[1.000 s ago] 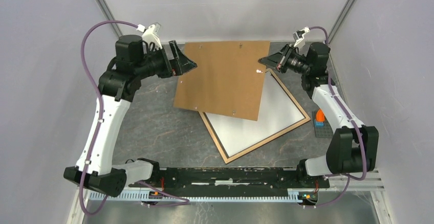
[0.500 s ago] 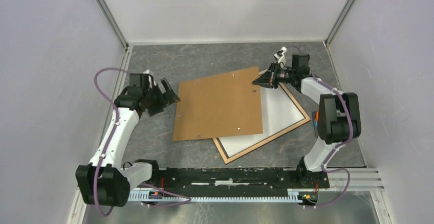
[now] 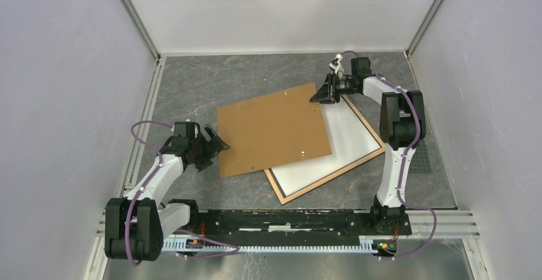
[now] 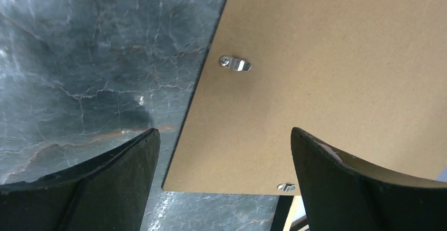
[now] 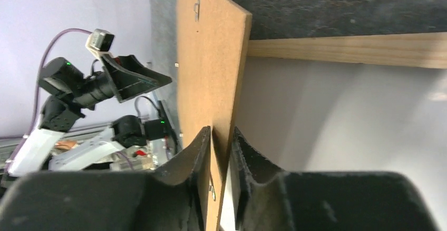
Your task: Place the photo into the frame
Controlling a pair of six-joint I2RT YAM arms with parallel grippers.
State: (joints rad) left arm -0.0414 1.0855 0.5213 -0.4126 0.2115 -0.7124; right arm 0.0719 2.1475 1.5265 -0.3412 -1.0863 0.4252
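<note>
The light wood frame [image 3: 317, 185] lies tilted on the table, right of centre. A white sheet [image 3: 350, 140] fills it, seemingly the photo's plain back; no picture side shows. The brown backing board [image 3: 273, 130] lies across the frame's left part. My right gripper [image 3: 319, 95] is opening around the board's far right corner. In the right wrist view the jaws [image 5: 221, 136] are parting around the board [image 5: 211, 57], seen edge-on, beside the frame rail [image 5: 358, 49] and the white sheet [image 5: 342, 125]. My left gripper [image 3: 215, 144] is open and empty at the board's near left corner. In its wrist view the gripper [image 4: 221, 189] faces the board [image 4: 327, 73].
The table top is grey marbled stone [image 3: 192, 91] walled by pale panels on three sides. A black rail [image 3: 287, 219] with the arm bases runs along the near edge. A dark gridded plate [image 3: 423, 164] lies at the right, partly behind the right arm.
The board has come down from a raised pose and lies lower and nearer, over the frame. The left arm has drawn back to the near left. The right gripper is letting go of its corner.
</note>
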